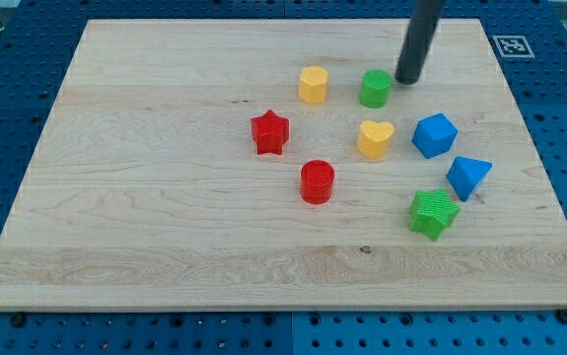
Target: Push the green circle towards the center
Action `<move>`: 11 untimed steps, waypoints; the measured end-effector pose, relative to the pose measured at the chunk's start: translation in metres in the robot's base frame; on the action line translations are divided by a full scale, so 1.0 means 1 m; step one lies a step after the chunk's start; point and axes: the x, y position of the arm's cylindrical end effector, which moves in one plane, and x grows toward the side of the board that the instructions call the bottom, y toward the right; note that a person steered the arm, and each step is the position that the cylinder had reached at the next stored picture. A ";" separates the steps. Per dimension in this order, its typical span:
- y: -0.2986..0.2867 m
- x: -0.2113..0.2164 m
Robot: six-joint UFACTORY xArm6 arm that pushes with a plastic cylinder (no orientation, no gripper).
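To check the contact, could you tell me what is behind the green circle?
My tip stands just behind the green circle, at its upper right. Whether they touch is hidden.

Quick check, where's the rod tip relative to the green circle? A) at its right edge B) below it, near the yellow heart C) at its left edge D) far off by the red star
A: my tip sits right at the view's-right edge of the green circle, apparently touching it.
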 end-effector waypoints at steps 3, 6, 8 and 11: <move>-0.030 0.022; -0.002 0.045; -0.083 0.052; -0.134 0.086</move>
